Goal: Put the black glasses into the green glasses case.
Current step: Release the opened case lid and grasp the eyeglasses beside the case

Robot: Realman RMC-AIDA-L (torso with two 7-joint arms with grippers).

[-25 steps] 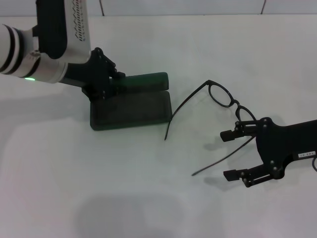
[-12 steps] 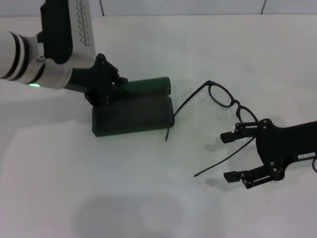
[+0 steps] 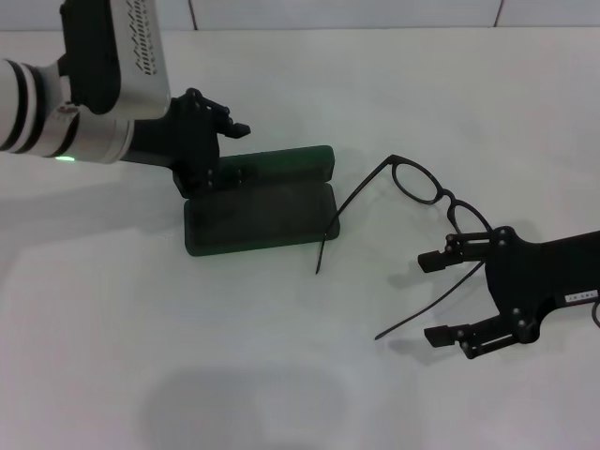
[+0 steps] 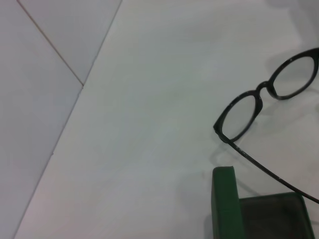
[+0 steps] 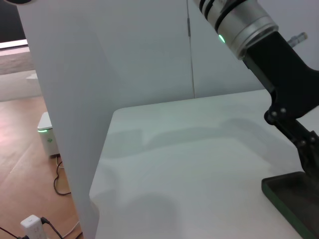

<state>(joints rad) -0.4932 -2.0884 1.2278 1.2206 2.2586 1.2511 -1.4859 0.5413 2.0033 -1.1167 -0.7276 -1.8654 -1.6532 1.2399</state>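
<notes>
The green glasses case (image 3: 258, 217) lies open on the white table, its lid (image 3: 281, 161) standing along the far side. My left gripper (image 3: 236, 152) is at the lid's left end, fingers spread open around it. The black glasses (image 3: 422, 183) lie unfolded to the right of the case. One temple arm (image 3: 352, 202) touches the case's right end. My right gripper (image 3: 439, 295) is open just right of the glasses, with the other temple arm (image 3: 422, 305) running between its fingers. The left wrist view shows the glasses (image 4: 269, 92) and the lid's edge (image 4: 227, 199).
The white table (image 3: 281, 375) stretches wide in front of the case. The right wrist view shows my left arm (image 5: 279, 64), a corner of the case (image 5: 289, 199), the table's far edge and the floor beyond.
The case has slid right with my left gripper and now presses on the glasses' temple arm, nudging it. The left fingers have spread wider. The right gripper has hardly moved.
</notes>
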